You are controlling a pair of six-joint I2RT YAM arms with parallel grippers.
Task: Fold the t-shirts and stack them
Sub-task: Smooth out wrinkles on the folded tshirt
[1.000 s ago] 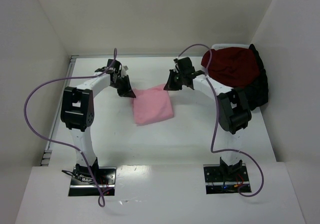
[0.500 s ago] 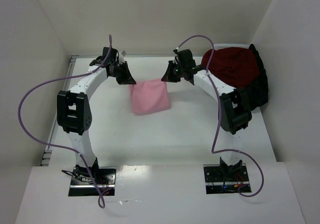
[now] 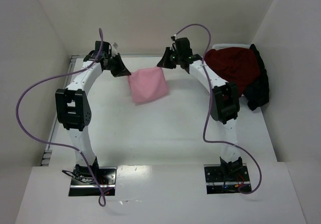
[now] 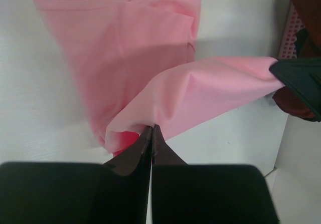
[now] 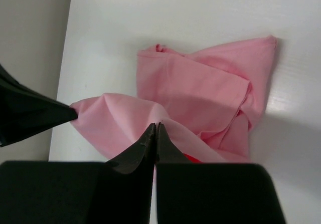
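Where pink t-shirt (image 3: 148, 85) stretches between them, we note left gripper (image 3: 127, 74), right gripper (image 3: 161, 65) each clenched on its edge.

plain light pink t-shirt (image 3: 148, 84), dark red t-shirt (image 3: 233, 66), black t-shirt (image 3: 259, 86).

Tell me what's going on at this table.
Both arms hold the light pink cloth t-shirt: the left end effector and the right end effector are each pinched shut on its edge, stretching it between them above the far side of the white table, the rest draping down. A dark red t-shirt and a black t-shirt lie heaped at far right.
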